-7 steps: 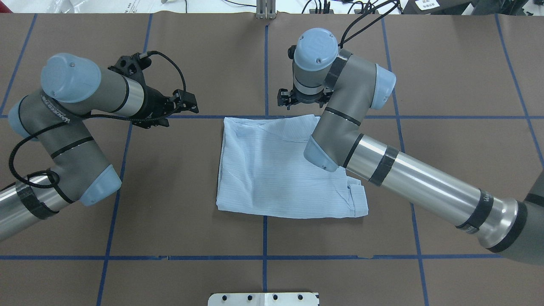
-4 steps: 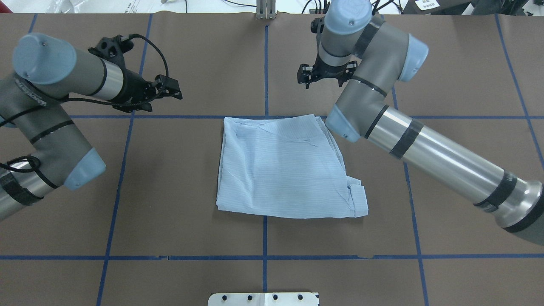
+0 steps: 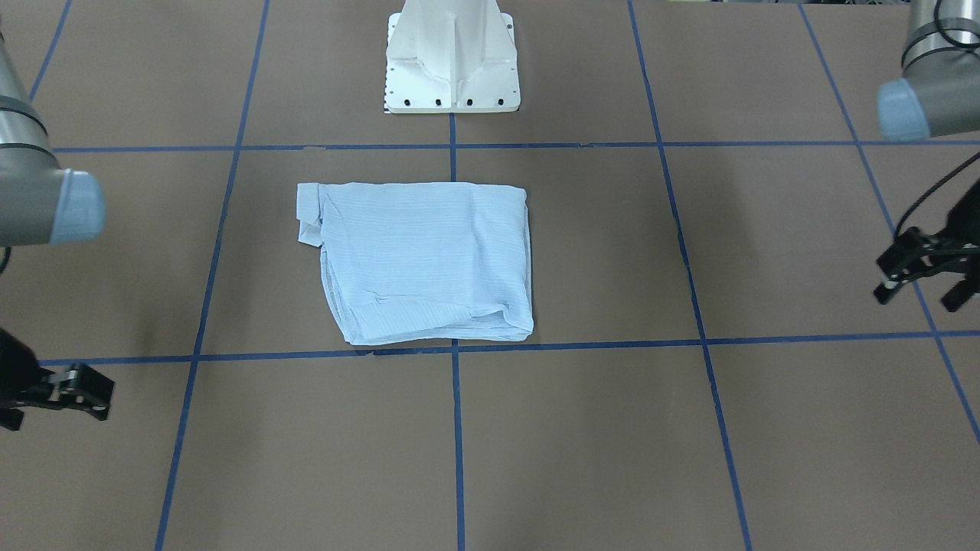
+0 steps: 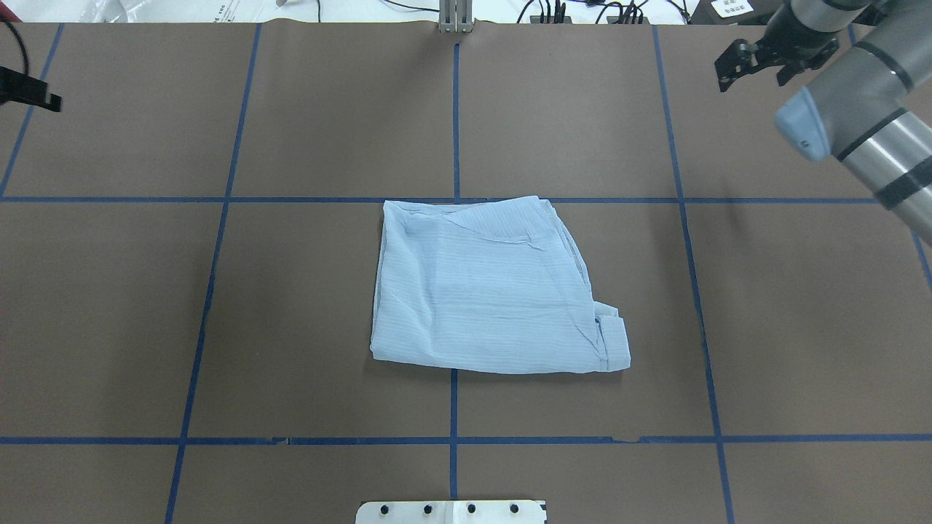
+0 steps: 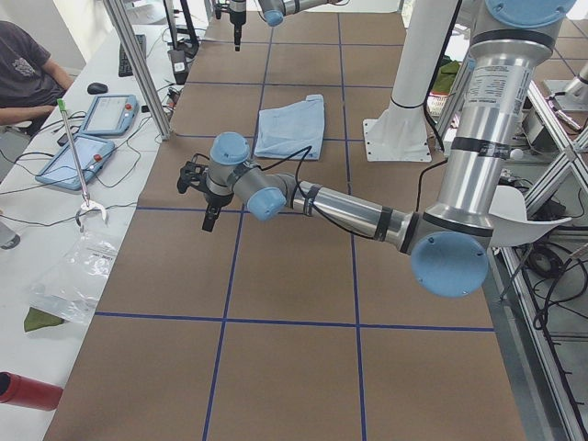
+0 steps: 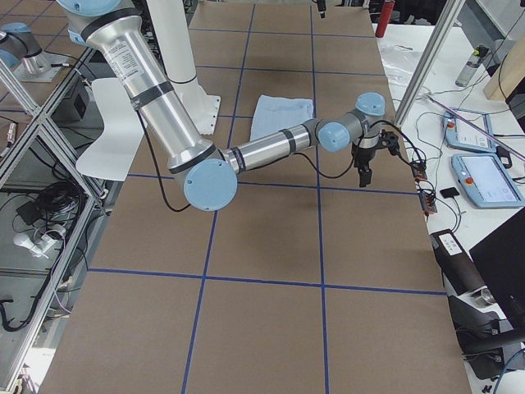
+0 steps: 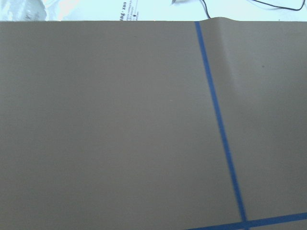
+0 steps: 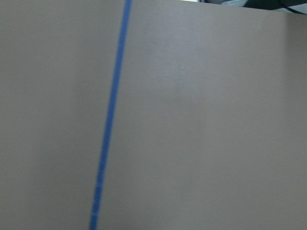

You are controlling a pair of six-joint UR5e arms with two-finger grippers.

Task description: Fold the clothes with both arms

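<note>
The shirt (image 3: 421, 260) lies folded flat at centre frame on the table (image 3: 612, 428). In the front-facing view, the left gripper (image 3: 921, 295) at the right edge and the right gripper (image 3: 103, 399) at lower left both stand spread, well apart from it.

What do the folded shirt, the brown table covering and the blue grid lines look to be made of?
Shirt: thin woven cloth, perhaps cotton or a blend, with a matte finish; fine stripes and soft creases show.
Table covering: matte brown sheet, probably paper or thin card; it ripples slightly at the far edge.
Grid lines: seemingly blue adhesive tape, with small nicks along one strip.
</note>
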